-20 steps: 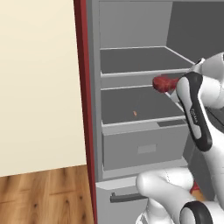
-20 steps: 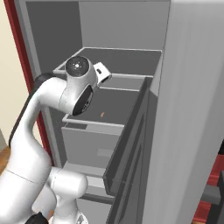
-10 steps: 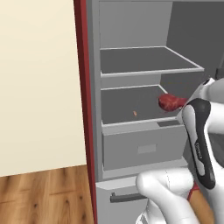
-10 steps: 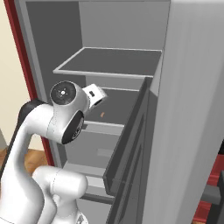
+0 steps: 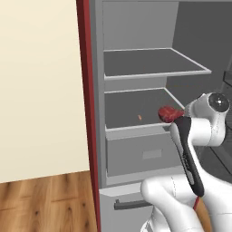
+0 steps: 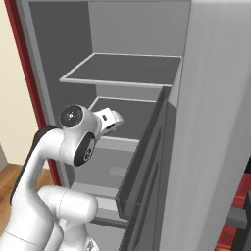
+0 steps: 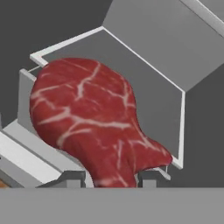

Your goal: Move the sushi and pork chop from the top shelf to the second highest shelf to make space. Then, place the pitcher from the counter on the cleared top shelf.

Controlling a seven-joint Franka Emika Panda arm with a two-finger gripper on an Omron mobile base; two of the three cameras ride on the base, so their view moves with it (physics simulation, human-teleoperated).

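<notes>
Tool (image 7: 113,177) clamped on narrow end of pork chop (image 7: 89,120), hanging over second highest shelf (image 5: 131,105). Likely soft, slick, floppy; best gripped at the tapered end.

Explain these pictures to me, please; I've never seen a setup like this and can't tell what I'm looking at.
This is a computer-rendered kitchen with a white robot arm reaching into an open fridge. Two pictures come from cameras riding on the robot's base, one behind the arm on its left, one on its right, so they show the same scene from two sides. The third comes from a camera on the hand, looking along the claw. The claw is shut on a raw pork chop, red with white marbling, and holds it at the front of the lower shelf. The top shelf above has nothing on it. A small orange bit lies on the lower shelf; it's too small to identify. Below is a grey drawer.
</notes>
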